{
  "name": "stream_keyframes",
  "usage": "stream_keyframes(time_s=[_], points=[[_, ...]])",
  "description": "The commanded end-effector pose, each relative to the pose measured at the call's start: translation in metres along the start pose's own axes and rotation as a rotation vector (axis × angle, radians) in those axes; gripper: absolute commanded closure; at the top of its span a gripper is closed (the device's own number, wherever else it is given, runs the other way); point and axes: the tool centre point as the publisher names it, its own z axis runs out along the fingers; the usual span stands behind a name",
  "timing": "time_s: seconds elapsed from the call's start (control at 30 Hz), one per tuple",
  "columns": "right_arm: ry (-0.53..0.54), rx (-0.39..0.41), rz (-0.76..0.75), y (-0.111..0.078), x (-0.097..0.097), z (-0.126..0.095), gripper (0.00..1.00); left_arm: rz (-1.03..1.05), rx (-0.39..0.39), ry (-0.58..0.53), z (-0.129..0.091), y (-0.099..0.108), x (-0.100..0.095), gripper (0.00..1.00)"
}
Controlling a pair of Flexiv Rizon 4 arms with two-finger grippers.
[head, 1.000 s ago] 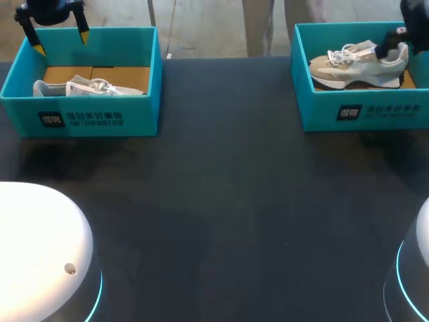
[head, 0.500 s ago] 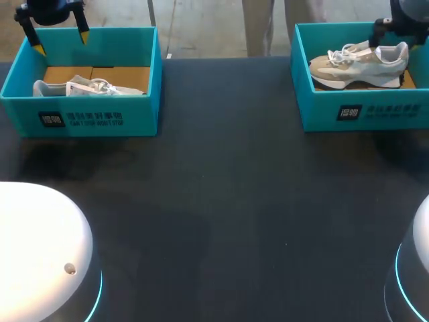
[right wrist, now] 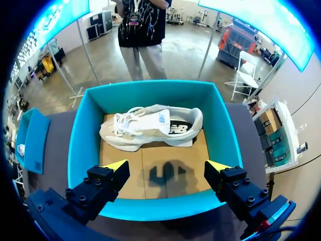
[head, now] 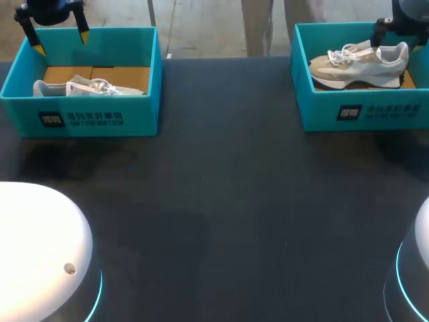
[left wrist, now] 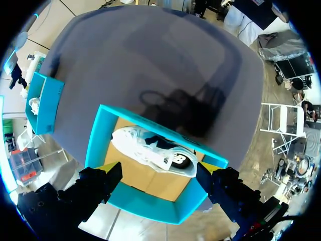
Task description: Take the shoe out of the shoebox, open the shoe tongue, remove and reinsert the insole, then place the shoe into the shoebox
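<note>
Right gripper (right wrist: pixel 168 166) hangs over the right shoebox (right wrist: pixel 80 145), fingers wide apart w/ nothing between them. Its shadow falls on the brown cardboard bottom of the box, under the tips. The beige shoe (right wrist: pixel 150 126) is ahead of the fingers, not touched, inside the box near the far wall. In the head view this shoe (head: pixel 358 66) stands on its sole, toe toward the table's middle and laces up, and the right gripper (head: pixel 387 28) is above the heel end of it. The right shoebox (head: pixel 362 111) is teal and sits at the far right corner of the dark table (head: pixel 221 201).

Left gripper (left wrist: pixel 156 168) is also spread open and holds nothing. It hovers above the left shoebox (left wrist: pixel 98 145), approx. over the side away from the table's middle. The white shoe (left wrist: pixel 153 152) lies in this box along the wall nearest the table's middle, seemingly on its sole. In the head view the left gripper (head: pixel 62 41) is at the back edge of the left shoebox (head: pixel 87 117), and the white shoe (head: pixel 80 87) is low behind the front wall. The two boxes are well apart.
</note>
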Motion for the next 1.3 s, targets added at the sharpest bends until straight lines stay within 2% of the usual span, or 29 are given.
stream_keyframes(time_s=[0.03, 0.1, 0.27, 0.53, 0.7, 0.83, 1.03, 1.2, 1.3], points=[[-0.001, 0.000, 0.000, 0.000, 0.000, 0.000, 0.00, 0.000, -0.001, 0.002, 0.000, 0.000, 0.000, 0.00], [-0.001, 0.000, 0.000, 0.000, 0.000, 0.000, 0.00, 0.000, -0.001, 0.002, 0.000, 0.000, 0.000, 0.00], [-0.048, -0.047, 0.028, 0.023, -0.007, 0.016, 0.00, 0.000, -0.001, 0.002, 0.000, 0.000, 0.000, 0.00], [-0.092, -0.051, 0.071, 0.054, -0.019, 0.042, 0.00, 0.000, -0.001, 0.002, 0.000, 0.000, 0.000, 0.00], [-0.064, 0.021, 0.075, 0.068, -0.027, 0.060, 0.00, 0.000, -0.001, 0.002, 0.000, 0.000, 0.000, 0.00], [-0.092, 0.074, 0.035, 0.074, -0.033, 0.073, 0.00, 0.000, -0.001, 0.002, 0.000, 0.000, 0.000, 0.00], [-0.129, 0.151, 0.019, 0.075, -0.046, 0.083, 0.00, 0.000, -0.001, 0.002, 0.000, 0.000, 0.000, 0.00], [-0.119, 0.244, 0.059, 0.073, -0.056, 0.091, 0.00, 0.000, -0.001, 0.002, 0.000, 0.000, 0.000, 0.00], [-0.121, 0.272, 0.080, 0.072, -0.060, 0.095, 0.00, 0.000, -0.001, 0.002, 0.000, 0.000, 0.000, 0.00]])
